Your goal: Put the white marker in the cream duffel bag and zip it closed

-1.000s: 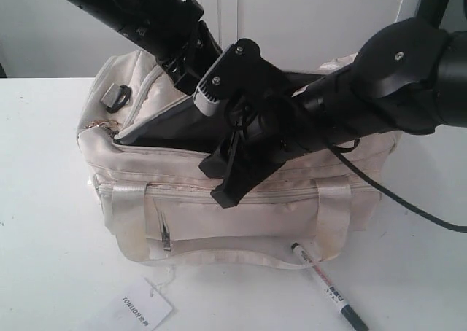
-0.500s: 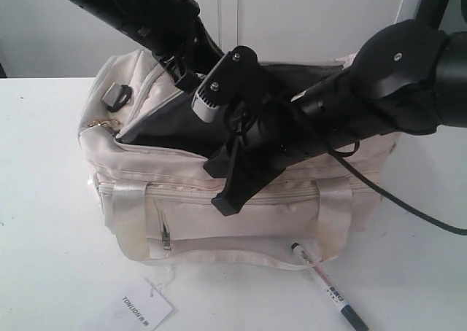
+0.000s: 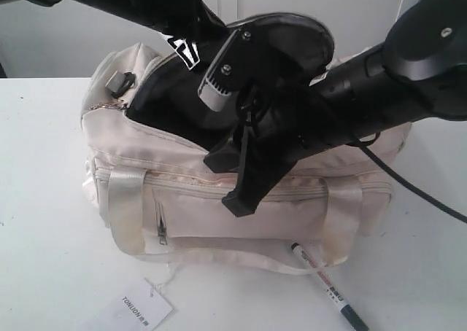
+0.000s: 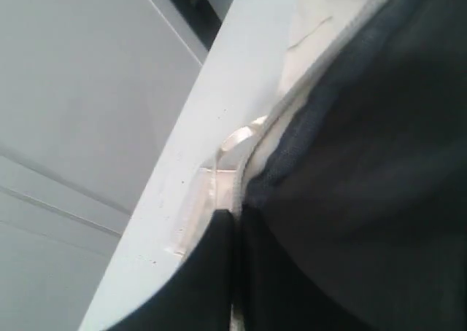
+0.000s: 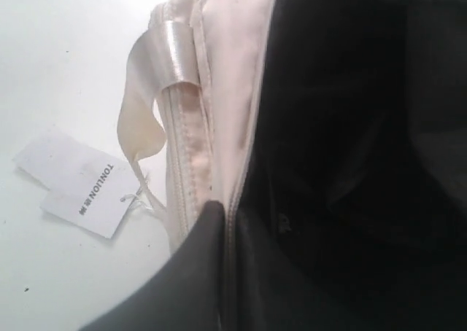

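- One large cream duffel bag [image 3: 219, 207] sits on the white table [image 3: 44, 236]. Its top is unzipped and gaping, with the dark lining showing, so it looks ready to receive something.
- Both arms reach to the rim of that opening.
- At the bag's far rim, the left gripper [image 4: 235, 222] shows one dark finger pressed against the outside of the fabric edge. The other finger is lost against the lining, so I cannot tell whether it is pinching the rim.
- At the bag's near rim it is the same for the right gripper [image 5: 222, 214]. One finger lies outside the seam, and its grip cannot be judged.
- A paper tag [image 3: 135, 310] lies on the table in front of the bag.
- Smallest, the white marker [image 3: 328, 291] lies on the table just in front of the bag's right handle, and neither gripper has it.
- By my reckoning only the opening is done. Picking up the marker, dropping it in and zipping the bag all remain.
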Tool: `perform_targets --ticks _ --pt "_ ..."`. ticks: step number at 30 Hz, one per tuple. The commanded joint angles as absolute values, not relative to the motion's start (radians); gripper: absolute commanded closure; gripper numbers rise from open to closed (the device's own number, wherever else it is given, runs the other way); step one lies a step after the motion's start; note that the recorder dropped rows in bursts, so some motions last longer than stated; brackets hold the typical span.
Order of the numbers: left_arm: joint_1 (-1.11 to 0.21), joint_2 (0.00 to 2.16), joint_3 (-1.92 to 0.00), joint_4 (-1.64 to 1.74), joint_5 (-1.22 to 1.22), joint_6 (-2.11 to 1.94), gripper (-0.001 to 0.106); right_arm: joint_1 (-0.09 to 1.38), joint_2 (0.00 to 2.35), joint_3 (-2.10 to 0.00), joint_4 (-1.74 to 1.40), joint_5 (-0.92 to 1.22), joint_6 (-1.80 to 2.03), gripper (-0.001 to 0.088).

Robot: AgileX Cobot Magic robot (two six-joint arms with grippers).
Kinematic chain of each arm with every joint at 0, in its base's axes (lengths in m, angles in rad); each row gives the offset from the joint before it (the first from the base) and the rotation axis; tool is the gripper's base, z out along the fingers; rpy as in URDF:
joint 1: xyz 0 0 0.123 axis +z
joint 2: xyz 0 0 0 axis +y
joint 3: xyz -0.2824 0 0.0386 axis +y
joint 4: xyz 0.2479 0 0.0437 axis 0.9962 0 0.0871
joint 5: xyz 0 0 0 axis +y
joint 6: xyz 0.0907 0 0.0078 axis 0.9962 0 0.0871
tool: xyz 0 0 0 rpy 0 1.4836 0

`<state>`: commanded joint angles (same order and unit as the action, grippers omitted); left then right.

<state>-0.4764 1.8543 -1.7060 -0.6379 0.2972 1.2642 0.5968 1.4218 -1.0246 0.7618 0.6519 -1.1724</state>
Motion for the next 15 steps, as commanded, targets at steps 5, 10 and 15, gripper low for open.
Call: perform_targets --ticks 5,10,15 --pt "-0.476 1.895 -1.706 -0.638 0.162 1.283 0.105 0.597 1.422 -1.025 0.717 0.676 -1.172 0.0868" --pt "-0.476 1.939 -1.706 -0.638 0.0 1.283 0.105 0.597 1.422 -1.025 0.698 0.676 -1.172 0.0868" --pt "-0.476 1.986 -1.706 -0.623 -0.185 1.283 0.105 0.597 1.422 -1.025 0.669 0.676 -1.172 0.0868"
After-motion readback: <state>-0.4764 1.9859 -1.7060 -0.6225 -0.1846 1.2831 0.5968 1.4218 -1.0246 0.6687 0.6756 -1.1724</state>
